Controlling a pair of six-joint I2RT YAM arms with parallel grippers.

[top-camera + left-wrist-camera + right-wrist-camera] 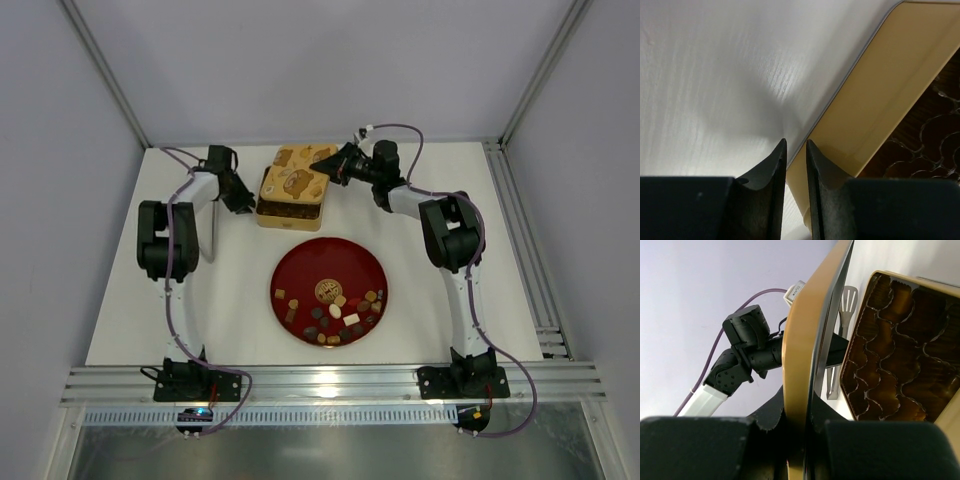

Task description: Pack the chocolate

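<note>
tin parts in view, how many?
2. The base sits open on the table behind the plate; the lid is tilted up at its far side, held in the right gripper.

plate [330,262]: dark red | chocolate [335,311]: brown, caramel, cream | tin [885,95]: gold | lid [297,181]: gold, bear print

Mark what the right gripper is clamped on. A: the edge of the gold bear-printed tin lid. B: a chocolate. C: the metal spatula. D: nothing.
A: the right wrist view shows the right gripper pinching the gold bear-printed tin lid by its edge, tilted up beside the square gold tin.
</note>
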